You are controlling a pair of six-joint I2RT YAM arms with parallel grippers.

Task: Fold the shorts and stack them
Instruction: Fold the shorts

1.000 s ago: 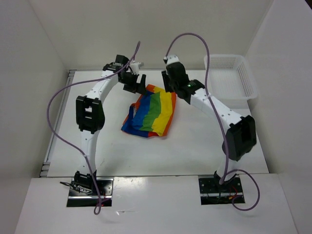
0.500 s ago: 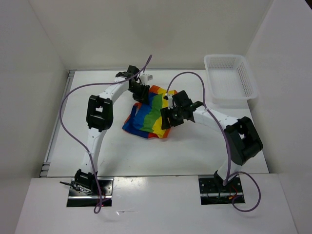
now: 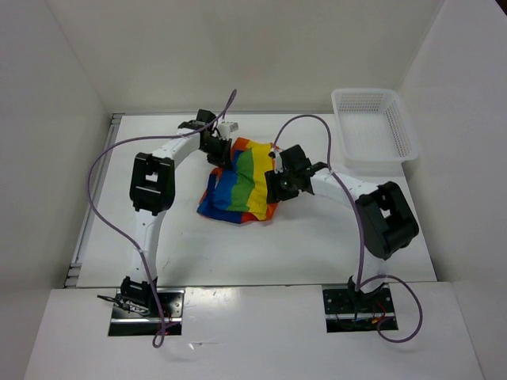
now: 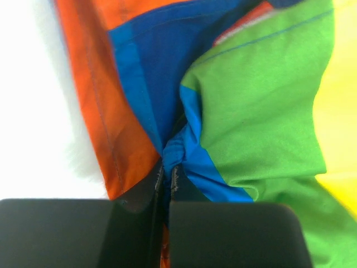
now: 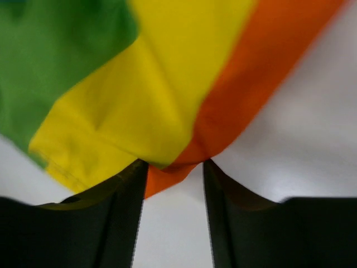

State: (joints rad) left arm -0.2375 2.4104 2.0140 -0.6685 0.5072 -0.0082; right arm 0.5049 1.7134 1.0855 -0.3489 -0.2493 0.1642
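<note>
Soft, rumpled rainbow-striped fabric shorts (image 3: 244, 182) lie mid-way across the smooth white table (image 3: 317, 237). The left gripper (image 4: 166, 174), angled down at their far edge, pinches a blue fold tight. The right gripper (image 5: 174, 167) stands part-open around the orange-yellow corner.

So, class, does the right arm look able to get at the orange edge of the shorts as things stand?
Probably yes: the right gripper is open, and the orange edge of the shorts reaches between its fingers, with nothing in the way.
</note>
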